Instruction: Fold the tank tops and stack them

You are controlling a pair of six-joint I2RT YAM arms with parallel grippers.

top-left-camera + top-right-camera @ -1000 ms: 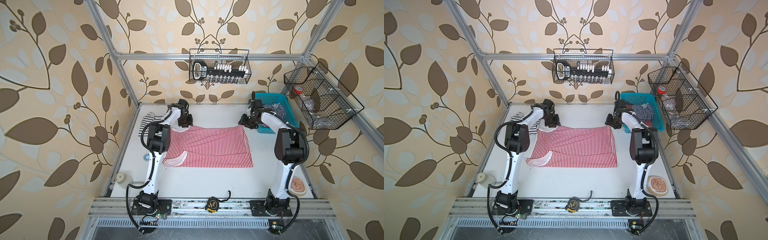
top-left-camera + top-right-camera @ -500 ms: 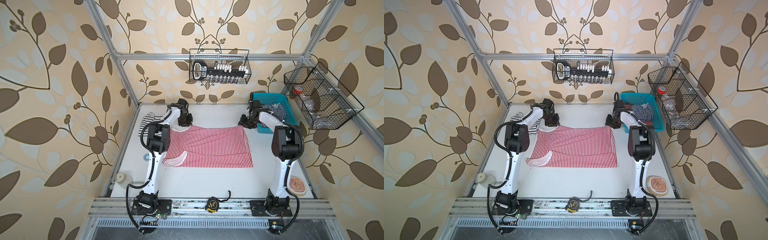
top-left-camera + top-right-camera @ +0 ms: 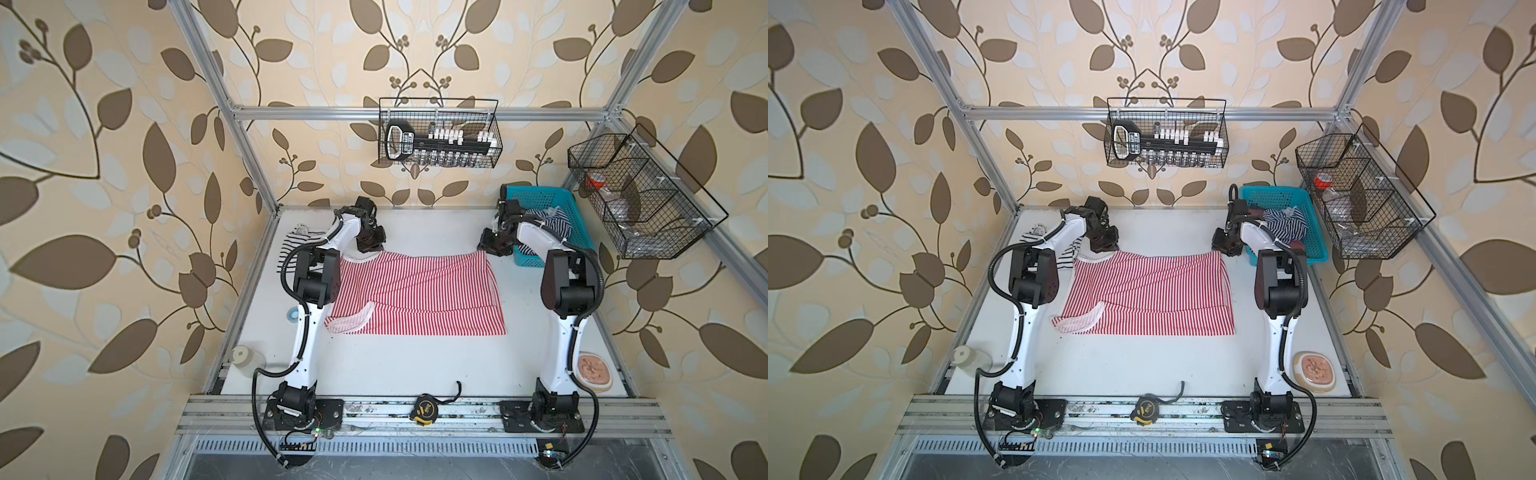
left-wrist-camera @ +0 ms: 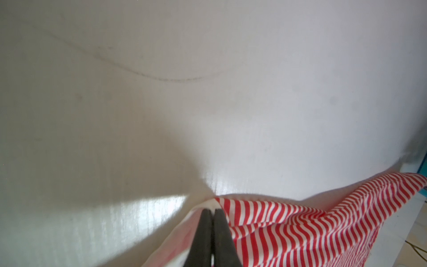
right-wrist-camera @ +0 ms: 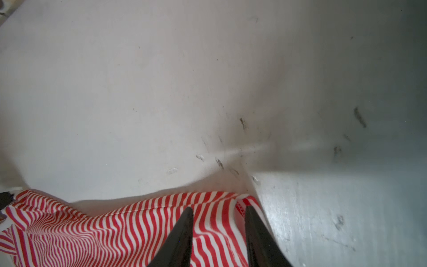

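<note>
Newly clamped, left jaws hold the red-and-white striped knit tank top (image 3: pixel 415 291) at eleven o'clock; right jaws, apart, may miss its creased one-o'clock corner.

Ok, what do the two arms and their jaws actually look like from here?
The left arm and right arm both have white link shells, black joint housings and black bases bolted to the front rail. A black corrugated cable hose loops beside each. The jaws are black and taper to narrow tips.
</note>
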